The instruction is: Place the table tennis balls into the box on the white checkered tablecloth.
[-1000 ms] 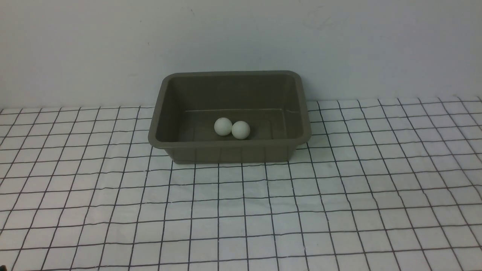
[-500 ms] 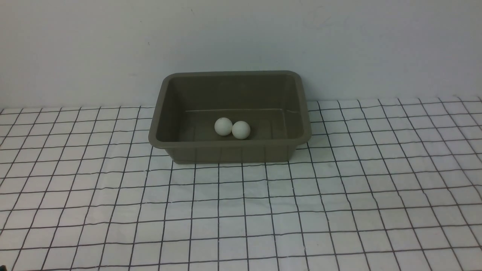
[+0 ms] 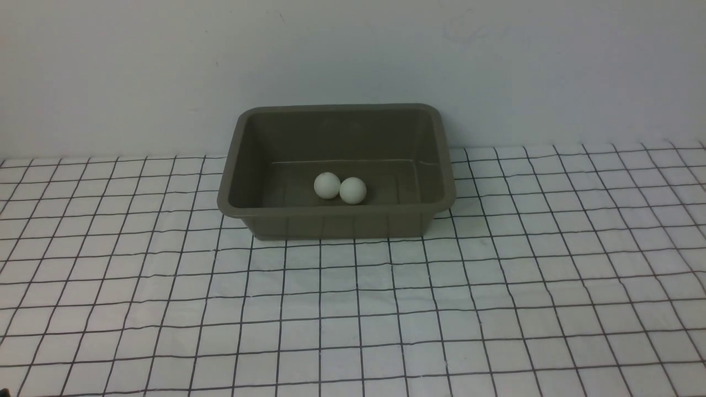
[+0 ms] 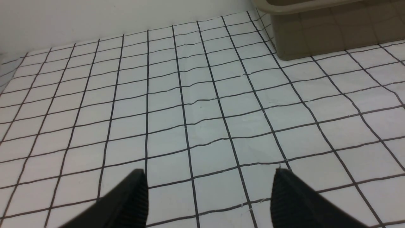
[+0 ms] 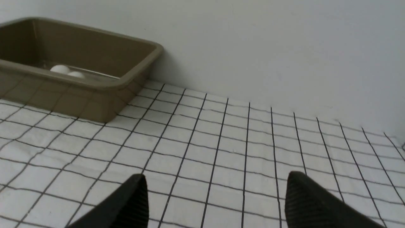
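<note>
Front view: two white table tennis balls (image 3: 327, 185) together inside olive-brown box (image 3: 336, 211); left claw (image 4: 209, 172) wide, empty; right claw (image 5: 217, 175) likewise.

Wide-spread tool (image 4: 208, 172) over checkered tablecloth (image 4: 196, 95)

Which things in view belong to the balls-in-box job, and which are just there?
Job:
- left ball and right ball, both inside the box
- white checkered tablecloth under the box
- left gripper and right gripper, both open and empty

Just there:
- plain wall behind the box
</note>
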Available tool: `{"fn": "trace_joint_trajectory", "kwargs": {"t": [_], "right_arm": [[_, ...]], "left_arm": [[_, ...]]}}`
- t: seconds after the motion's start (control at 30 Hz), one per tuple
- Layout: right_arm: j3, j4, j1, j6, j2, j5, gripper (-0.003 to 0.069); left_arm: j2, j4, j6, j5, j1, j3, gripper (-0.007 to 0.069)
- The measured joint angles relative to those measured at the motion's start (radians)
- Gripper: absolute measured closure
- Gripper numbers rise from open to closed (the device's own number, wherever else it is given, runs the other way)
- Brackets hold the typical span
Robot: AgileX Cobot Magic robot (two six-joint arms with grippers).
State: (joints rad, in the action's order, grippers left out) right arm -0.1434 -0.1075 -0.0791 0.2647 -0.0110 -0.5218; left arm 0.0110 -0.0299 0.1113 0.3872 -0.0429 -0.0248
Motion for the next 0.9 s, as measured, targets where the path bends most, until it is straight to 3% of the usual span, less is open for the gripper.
{"fn": "trace_joint_trajectory", "kwargs": {"t": [0.17,0.9], "right_arm": [[0.031,-0.001,0.04,-0.007,-0.001,-0.024,0.0134],[0.155,0.019,0.044,-0.008,-0.001,0.079,0.0134]], "left_arm": [[0.0,0.0,0.0,0.0,0.0,0.0,0.0157],[0.0,0.0,0.0,0.0,0.0,0.0,0.0157]]}}
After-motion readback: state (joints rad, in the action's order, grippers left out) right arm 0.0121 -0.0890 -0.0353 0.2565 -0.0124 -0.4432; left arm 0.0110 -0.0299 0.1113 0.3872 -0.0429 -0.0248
